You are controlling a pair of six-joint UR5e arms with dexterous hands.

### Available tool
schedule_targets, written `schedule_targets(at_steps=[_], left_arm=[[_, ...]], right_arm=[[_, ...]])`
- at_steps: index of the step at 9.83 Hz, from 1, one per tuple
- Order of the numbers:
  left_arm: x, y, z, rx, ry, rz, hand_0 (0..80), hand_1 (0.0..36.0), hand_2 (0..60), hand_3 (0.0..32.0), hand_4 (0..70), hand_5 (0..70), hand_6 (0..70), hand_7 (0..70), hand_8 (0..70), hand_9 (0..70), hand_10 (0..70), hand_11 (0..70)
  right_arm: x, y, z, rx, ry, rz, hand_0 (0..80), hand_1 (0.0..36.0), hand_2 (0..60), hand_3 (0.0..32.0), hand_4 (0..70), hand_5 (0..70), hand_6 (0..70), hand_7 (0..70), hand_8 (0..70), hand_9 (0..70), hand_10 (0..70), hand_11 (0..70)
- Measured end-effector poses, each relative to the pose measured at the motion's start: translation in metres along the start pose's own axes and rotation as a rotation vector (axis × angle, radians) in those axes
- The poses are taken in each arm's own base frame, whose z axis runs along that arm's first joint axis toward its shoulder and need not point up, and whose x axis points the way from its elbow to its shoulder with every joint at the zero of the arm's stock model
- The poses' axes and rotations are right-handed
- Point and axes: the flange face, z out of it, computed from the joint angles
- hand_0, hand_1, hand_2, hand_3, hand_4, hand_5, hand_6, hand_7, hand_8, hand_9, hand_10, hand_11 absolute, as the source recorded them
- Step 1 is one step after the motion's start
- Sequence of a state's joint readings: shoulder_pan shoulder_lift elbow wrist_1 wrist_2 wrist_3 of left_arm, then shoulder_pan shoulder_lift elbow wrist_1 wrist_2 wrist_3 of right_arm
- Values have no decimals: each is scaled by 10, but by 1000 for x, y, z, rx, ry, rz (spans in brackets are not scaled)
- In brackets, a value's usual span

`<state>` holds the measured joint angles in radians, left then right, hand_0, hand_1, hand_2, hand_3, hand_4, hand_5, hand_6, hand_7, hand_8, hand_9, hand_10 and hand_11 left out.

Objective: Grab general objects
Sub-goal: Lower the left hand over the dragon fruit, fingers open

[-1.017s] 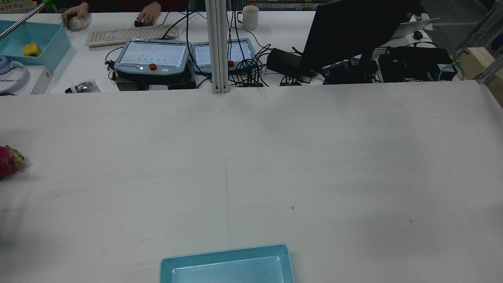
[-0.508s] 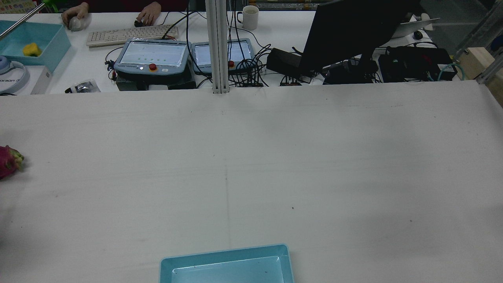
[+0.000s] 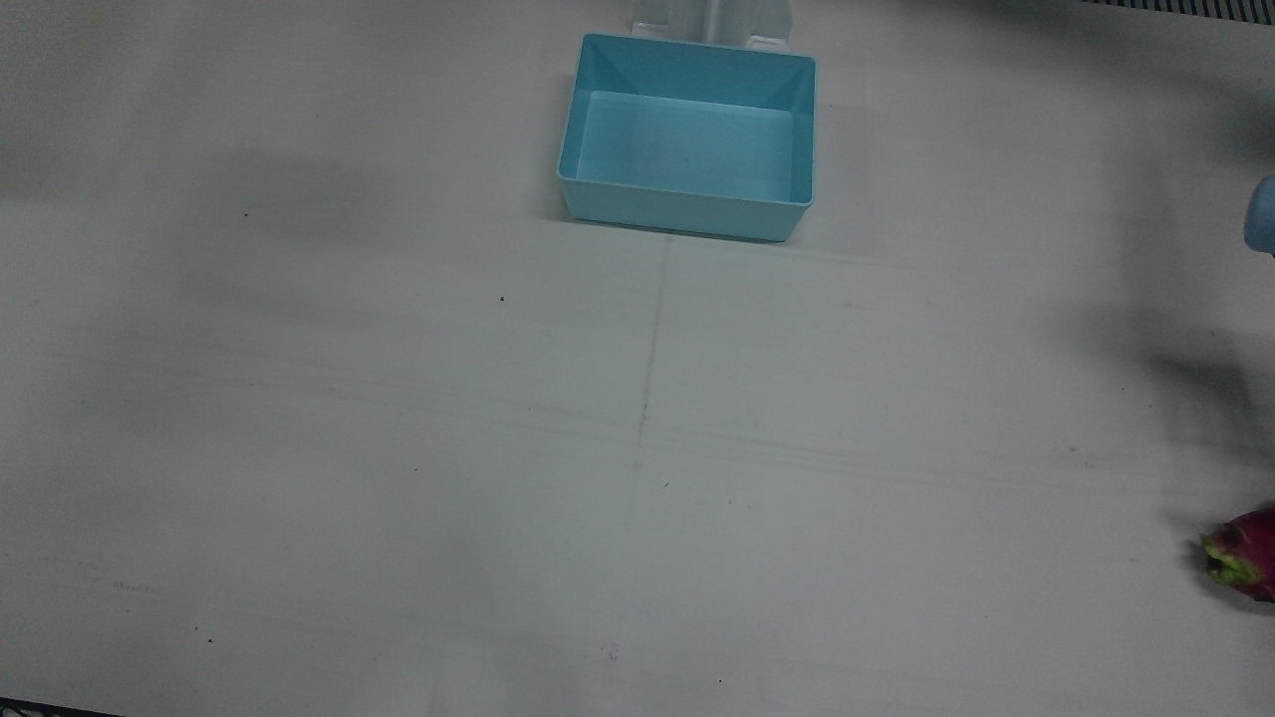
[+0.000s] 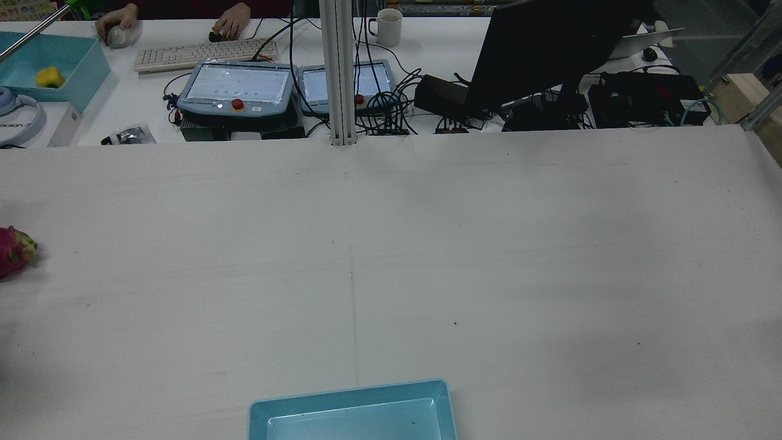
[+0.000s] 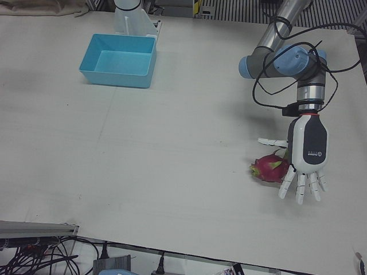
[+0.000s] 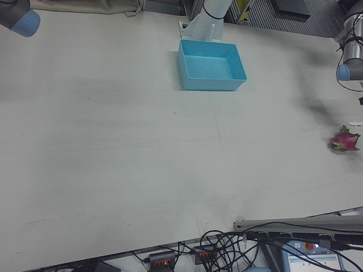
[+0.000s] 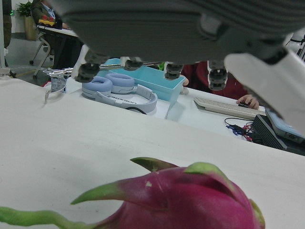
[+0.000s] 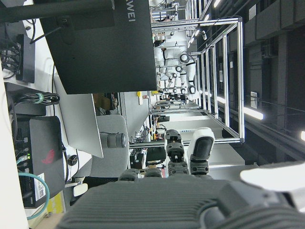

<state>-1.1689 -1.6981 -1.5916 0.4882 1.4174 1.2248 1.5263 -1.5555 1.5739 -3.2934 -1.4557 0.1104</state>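
In the left hand view a dragon fruit [image 7: 181,200] fills the near foreground, magenta skin with green-tipped scales, lying on the white table [image 7: 71,138]. The left hand [image 7: 190,28] hangs above it, palm down, its fingertips [image 7: 86,71] spread apart and clear of the fruit, holding nothing. Beyond the table edge in that view lie blue headphones [image 7: 119,88] and a blue bin [image 7: 152,78] on a second desk, and a person's hand [image 7: 248,101] rests by a keyboard [image 7: 224,106].

The left-front view shows the same hand just beside the fruit, fingers pointing down and splayed, thumb out to the side; whether any finger touches the fruit I cannot tell. The fruit sits near the table's outer edge on the robot's left side, well apart from the blue tray [image 5: 120,60], which stands empty near the arm pedestals.

The right hand [image 8: 190,191] appears only in its own camera, raised and aimed at a dark monitor [image 8: 95,43] and the room behind. The fingers that show are curled a little and hold nothing, and the hand is open.

In the rear view, past the table, sit two teach pendants [image 4: 238,88], a tangle of cables [image 4: 385,110], and a white mug [image 4: 388,25].
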Motion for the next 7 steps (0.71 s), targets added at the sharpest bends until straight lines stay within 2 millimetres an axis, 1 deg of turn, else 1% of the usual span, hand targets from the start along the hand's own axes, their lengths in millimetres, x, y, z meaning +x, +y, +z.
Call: schedule_targets(at_steps=[1,2,5,7], left_arm=[[0,0,1,-1,3,1,529,226,58,236,0,0,0,76,0,1,0,0],[-2,-1,1,-1,3,3,531,230,64,230,0,0,0,75,0,1,0,0],[-9,-2,5,-1,5,4,529,227,54,226,0,0,0,76,0,1,0,0],[-17,-5,8,0,1,6,528,224,49,202,0,5,0,81,0,2,0,0]], right_arm=[[0,0,0,0,0,0,0,0,0,0,0,0,0,0,0,0,0,0],[0,0,0,0,0,0,0,0,0,0,0,0,0,0,0,0,0,0],[0,0,0,0,0,0,0,0,0,0,0,0,0,0,0,0,0,0],[0,0,0,0,0,1,0,0,0,0,0,0,0,0,0,0,0,0]])
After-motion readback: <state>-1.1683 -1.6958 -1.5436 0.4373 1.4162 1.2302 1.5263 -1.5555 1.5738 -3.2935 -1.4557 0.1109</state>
